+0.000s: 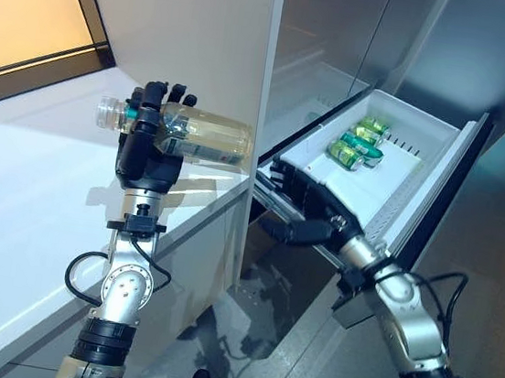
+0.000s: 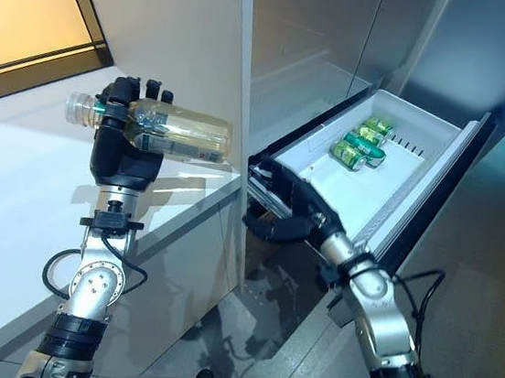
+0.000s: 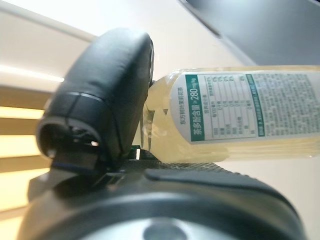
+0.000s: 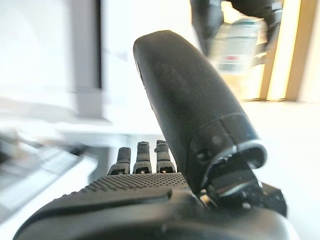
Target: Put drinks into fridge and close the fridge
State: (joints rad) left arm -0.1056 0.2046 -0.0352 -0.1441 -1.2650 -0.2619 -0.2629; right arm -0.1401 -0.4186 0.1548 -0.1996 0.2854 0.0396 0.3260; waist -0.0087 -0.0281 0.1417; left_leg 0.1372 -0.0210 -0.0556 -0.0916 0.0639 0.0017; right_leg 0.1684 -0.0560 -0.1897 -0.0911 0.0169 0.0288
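My left hand point(image 1: 149, 153) is shut on a clear bottle of pale yellow drink point(image 1: 205, 137) and holds it sideways above the white counter's edge, cap pointing left. The bottle's label shows close up in the left wrist view point(image 3: 235, 107). The white fridge drawer point(image 1: 428, 146) is pulled out at the right, with green cans point(image 1: 359, 143) lying in its far part. My right hand point(image 1: 302, 209) is open at the drawer's near left corner, fingers straight along its edge. In the right wrist view, the thumb point(image 4: 190, 100) stands out and the bottle point(image 4: 239, 42) shows far off.
The white counter point(image 1: 13, 187) stretches along the left. A white side panel point(image 1: 199, 26) stands between the counter and the grey fridge front point(image 1: 346, 25). The drawer's dark front point(image 1: 445, 194) juts into the floor space at the right.
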